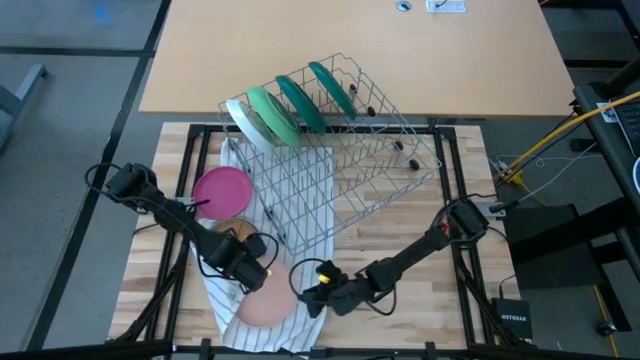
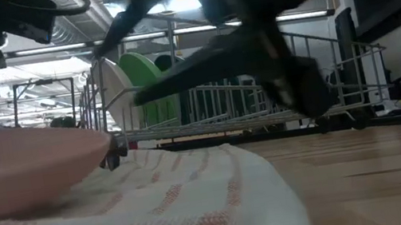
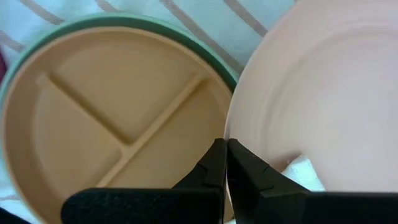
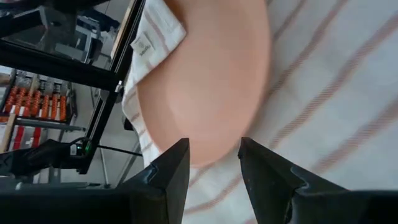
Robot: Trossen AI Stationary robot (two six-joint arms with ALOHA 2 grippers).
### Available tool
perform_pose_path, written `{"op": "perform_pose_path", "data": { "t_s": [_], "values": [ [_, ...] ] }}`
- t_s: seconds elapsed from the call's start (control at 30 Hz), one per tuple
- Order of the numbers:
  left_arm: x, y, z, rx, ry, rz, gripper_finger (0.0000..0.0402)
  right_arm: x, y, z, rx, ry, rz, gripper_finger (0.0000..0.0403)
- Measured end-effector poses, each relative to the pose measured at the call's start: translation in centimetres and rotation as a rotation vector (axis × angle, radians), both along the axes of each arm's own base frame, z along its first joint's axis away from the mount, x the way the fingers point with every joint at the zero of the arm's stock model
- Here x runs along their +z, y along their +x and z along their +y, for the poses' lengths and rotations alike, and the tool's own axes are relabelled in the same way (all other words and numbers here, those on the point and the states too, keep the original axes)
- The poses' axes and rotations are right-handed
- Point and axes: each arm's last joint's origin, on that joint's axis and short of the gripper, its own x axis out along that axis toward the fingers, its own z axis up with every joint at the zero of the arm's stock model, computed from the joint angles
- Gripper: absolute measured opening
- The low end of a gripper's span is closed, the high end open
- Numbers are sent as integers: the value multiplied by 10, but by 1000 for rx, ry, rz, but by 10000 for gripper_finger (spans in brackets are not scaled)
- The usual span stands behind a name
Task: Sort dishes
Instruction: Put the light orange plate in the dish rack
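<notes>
A peach-pink plate point(image 1: 268, 305) lies on the white striped cloth point(image 1: 300, 205) near the table's front edge. My left gripper point(image 3: 225, 149) points down, shut, at the plate's left rim, beside a small brown-tan divided dish with a green rim point(image 3: 112, 106). My right gripper point(image 4: 212, 155) comes in low from the right. It is open, and the plate's right rim point(image 4: 211, 152) lies just ahead of its fingers. A magenta plate point(image 1: 222, 188) lies on the cloth farther back. Several green plates point(image 1: 290, 105) stand on edge in the wire rack point(image 1: 360, 150). My left gripper's shut fingertips point(image 3: 217, 155) stand over the peach-pink plate's rim point(image 3: 239, 134), right where it meets the divided dish. They come from above, pointing down. I cannot tell whether they touch the rim.
The wire rack lies tilted across the table's far half, one corner on the cloth. A black frame point(image 1: 460, 200) borders the wooden table. Bare wood point(image 1: 400, 235) shows on the right, under my right arm. Cables point(image 1: 540, 160) run off the right edge.
</notes>
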Motion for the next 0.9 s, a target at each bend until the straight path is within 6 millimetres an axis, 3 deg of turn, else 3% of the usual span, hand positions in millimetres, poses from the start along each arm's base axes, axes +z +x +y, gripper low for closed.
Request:
{"op": "perform_pose_path", "data": {
  "t_s": [0.23, 0.47, 0.9],
  "values": [
    [0, -6, -9, -13, -3, -4, 0, -11, 17, 1, -27, 71, 57, 145],
    [0, -8, -13, -19, -8, -9, 0, -22, 12, -1, -90, 99, 168, 145],
    [1, 2, -17, 21, -42, -119, 0, -19, 13, 0, -99, 133, 143, 145]
  ]
}}
